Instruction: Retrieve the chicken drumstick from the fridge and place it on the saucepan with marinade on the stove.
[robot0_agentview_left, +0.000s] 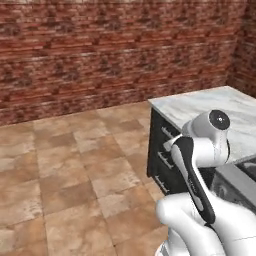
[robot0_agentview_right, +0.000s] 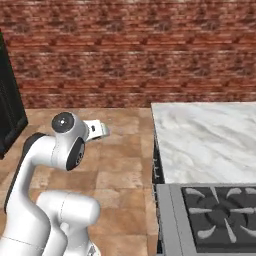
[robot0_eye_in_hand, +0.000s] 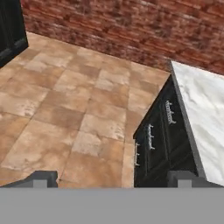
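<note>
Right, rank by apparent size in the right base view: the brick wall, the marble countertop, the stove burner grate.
1. brick wall, largest, spanning the whole width.
2. marble countertop.
3. stove burner grate, smallest, though it is cut off by the frame edge and sits nearest the camera, so its true size is unsure.

Light's flat and even everywhere, no obvious source, no hard shadows on the tiled floor (robot0_agentview_left: 75, 165). The brick wall (robot0_agentview_right: 130, 50) looks soft and smeary, low-res texture. The marble counter (robot0_agentview_right: 205, 140) is bright but not blown out. Dark cabinet fronts (robot0_eye_in_hand: 162, 140) swallow detail. Edges look jaggy, no lens warping.
</note>
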